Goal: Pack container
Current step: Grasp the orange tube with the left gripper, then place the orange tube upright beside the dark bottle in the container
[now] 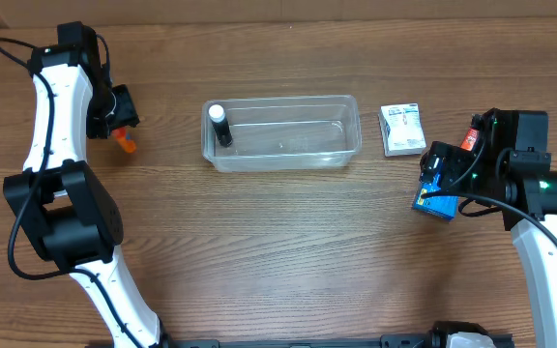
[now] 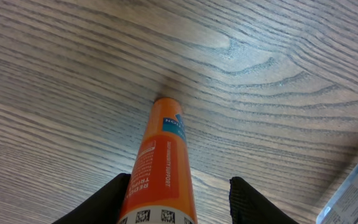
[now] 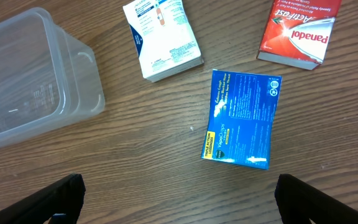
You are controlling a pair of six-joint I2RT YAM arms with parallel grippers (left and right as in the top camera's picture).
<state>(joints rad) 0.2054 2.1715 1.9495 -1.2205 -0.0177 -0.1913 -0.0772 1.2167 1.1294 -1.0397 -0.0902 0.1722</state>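
The container is seen mid-frame on the counter, well apart from both jaws: left jaws parted astride an orange tube, right jaws spread wide, empty.

The left arm and right arm are built of white links and black joints. Black cables are attached, and a green light is lit at 3 o'clock.

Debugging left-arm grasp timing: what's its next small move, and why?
Probably close the left gripper on the orange tube: the tube stands on the table between the open fingers, with a gap showing on one side, so it seems not yet gripped.
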